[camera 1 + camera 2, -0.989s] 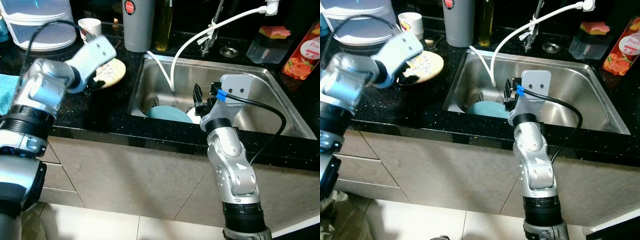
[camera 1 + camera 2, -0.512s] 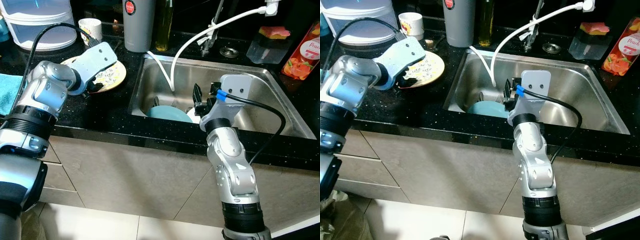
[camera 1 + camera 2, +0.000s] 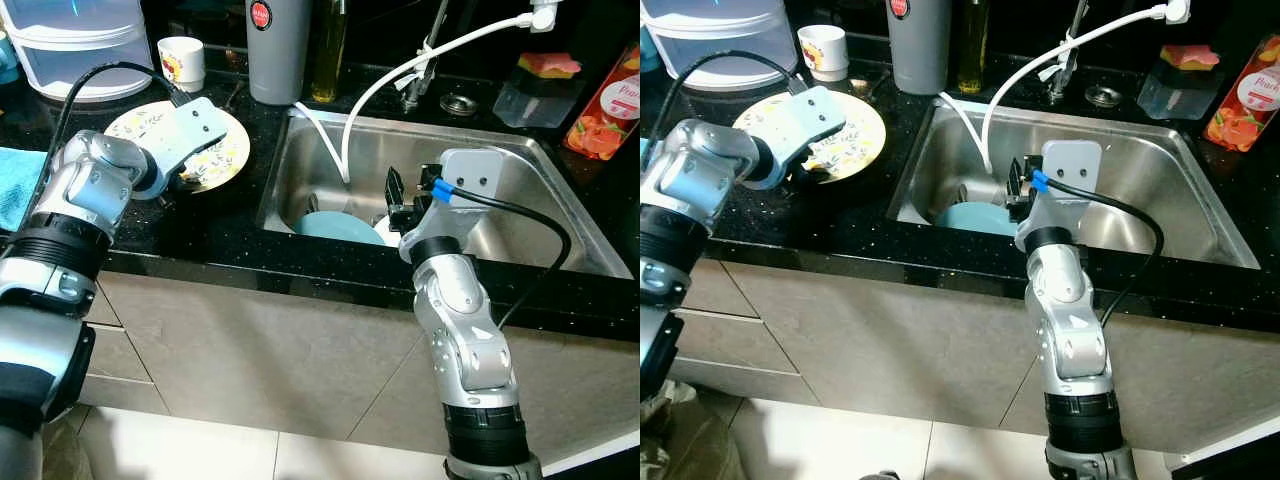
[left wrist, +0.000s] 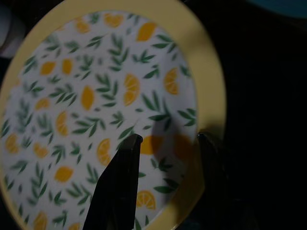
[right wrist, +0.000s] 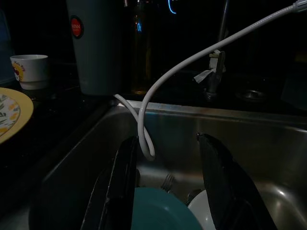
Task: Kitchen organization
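The steel sink (image 3: 520,195) is set in a black counter (image 3: 200,225). To the left of the sink, on the counter, lies a yellow plate (image 3: 225,150) with a lemon and leaf pattern. The left arm is bent at the elbow and reaches forward over the counter, with its wrist turned toward the sink. The left gripper (image 4: 168,143) is low over the plate, toward the plate's front edge. Its two fingers (image 4: 120,182) stand apart with a clear gap and hold nothing; whether the tips touch the plate, I cannot tell.

The right arm rises nearly straight from below the counter's front edge, and its wrist leans over the front rim of the sink. The right gripper (image 5: 165,163) points about level, forward over the basin, its fingers (image 5: 122,182) spread wide and empty. Under it, in the sink, lie a teal plate (image 3: 335,227), a white dish (image 5: 206,215) and a fork (image 5: 165,182). A white hose (image 3: 400,75) hangs into the sink.
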`<state>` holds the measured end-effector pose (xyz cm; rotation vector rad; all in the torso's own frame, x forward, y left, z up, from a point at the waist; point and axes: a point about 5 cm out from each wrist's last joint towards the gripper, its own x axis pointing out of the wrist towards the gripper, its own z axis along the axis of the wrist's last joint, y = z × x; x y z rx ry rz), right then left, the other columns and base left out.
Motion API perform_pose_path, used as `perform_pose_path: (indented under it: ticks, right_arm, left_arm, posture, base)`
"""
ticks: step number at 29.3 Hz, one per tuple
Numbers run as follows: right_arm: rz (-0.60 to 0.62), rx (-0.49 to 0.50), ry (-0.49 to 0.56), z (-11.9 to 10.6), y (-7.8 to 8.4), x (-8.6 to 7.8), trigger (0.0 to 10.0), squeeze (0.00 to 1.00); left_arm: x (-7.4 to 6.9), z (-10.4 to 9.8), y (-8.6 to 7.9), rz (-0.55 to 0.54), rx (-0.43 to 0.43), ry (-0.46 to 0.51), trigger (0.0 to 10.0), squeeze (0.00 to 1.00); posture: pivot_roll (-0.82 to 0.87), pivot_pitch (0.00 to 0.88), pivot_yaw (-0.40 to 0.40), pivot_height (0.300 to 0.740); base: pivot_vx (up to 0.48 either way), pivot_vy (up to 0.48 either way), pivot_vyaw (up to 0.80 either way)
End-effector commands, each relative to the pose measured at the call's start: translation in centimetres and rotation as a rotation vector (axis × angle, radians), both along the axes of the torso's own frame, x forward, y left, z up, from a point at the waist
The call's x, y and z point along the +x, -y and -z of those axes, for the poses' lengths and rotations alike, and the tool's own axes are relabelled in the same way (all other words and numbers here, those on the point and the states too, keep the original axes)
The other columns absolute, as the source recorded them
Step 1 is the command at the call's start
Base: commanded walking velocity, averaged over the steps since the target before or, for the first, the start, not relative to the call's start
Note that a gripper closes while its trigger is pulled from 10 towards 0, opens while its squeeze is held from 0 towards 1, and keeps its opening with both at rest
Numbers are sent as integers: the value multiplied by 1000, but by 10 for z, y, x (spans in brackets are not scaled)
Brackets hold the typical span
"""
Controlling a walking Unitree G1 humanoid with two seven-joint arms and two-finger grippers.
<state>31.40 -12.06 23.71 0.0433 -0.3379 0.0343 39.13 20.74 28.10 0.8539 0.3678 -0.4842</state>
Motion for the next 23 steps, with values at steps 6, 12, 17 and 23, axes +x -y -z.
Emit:
perform_pose_path:
  ticks: [6, 12, 17, 23]
  right_arm:
    - [7, 5, -5, 3, 1, 2, 10000, 0]
    - [7, 4, -4, 3, 2, 2, 10000, 0]
    - [6, 3, -3, 2, 2, 2, 10000, 0]
    - [4, 1, -1, 2, 2, 2, 10000, 0]
  left_arm:
    - [-3, 11, -5, 8, 16, -62, 10000, 0]
    - [-2, 15, -16, -47, 82, -64, 10000, 0]
    - [-1, 11, -24, -109, 123, -39, 8196, 0]
    - [1, 11, -20, -117, 167, -24, 10000, 0]
  posture:
    - [246, 56, -57, 740]
    - [247, 49, -58, 740]
    - [246, 47, -60, 740]
    - [247, 48, -62, 740]
  base:
    - [0, 0, 0]
    - [0, 0, 0]
    - [0, 0, 0]
    - [0, 0, 0]
